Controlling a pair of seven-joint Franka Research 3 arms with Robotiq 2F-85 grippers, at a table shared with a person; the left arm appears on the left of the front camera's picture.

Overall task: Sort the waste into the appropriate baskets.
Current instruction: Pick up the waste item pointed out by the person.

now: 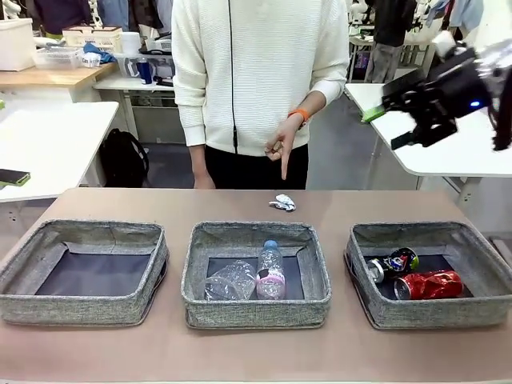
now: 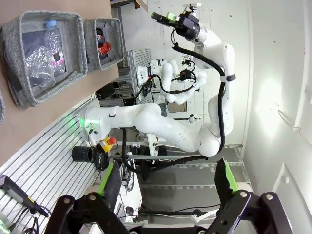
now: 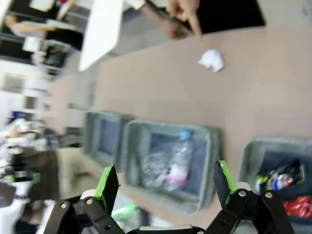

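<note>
A small white paper wad [image 1: 282, 203] [image 3: 212, 59] lies on the brown table beyond the middle basket [image 1: 256, 310]. A person's hand [image 1: 282, 148] points down at it. The middle basket holds a clear bottle with a pink label [image 1: 270, 272] [image 3: 178, 158] and a crushed clear bottle [image 1: 230, 282]. In the right basket [image 1: 436, 312] lie a dark blue can [image 1: 394, 264] and a red can [image 1: 428, 285]. The left basket [image 1: 80, 308] stands at the left. My right gripper [image 1: 388, 128] [image 3: 165, 185] hangs open, high above the table's far right. My left gripper [image 2: 167, 180] is open, off the table.
The person stands at the far edge, facing me. White side tables [image 1: 56, 144] flank the person on both sides. The left wrist view looks past the table's side at the right arm [image 2: 214, 53] raised overhead.
</note>
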